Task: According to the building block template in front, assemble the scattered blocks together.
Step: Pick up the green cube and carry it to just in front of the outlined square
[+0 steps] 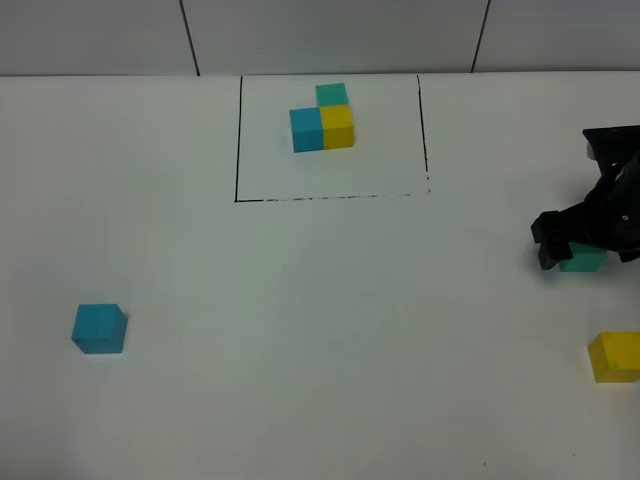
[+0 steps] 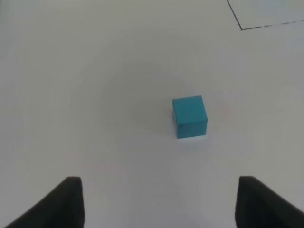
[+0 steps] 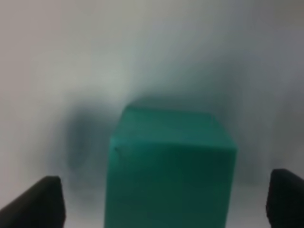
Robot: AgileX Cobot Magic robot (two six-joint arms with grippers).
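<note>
The building block template (image 1: pixel 322 118) is a blue, yellow and teal-green L inside a thin black frame at the back centre. The loose blue cube (image 1: pixel 99 328) sits at the front left and also shows in the left wrist view (image 2: pixel 190 116). My left gripper (image 2: pixel 159 209) is open and empty, well short of the blue cube. The loose teal-green cube (image 1: pixel 584 261) lies at the far right. My right gripper (image 1: pixel 585 250) is low over it. In the right wrist view the cube (image 3: pixel 171 166) sits between the open fingers (image 3: pixel 40 204), with gaps on both sides. The loose yellow cube (image 1: pixel 614 356) lies at the front right.
The white table (image 1: pixel 320 330) carries only these blocks. A corner of the black frame line (image 2: pixel 242 28) shows in the left wrist view. A tiled wall (image 1: pixel 330 35) runs along the back edge.
</note>
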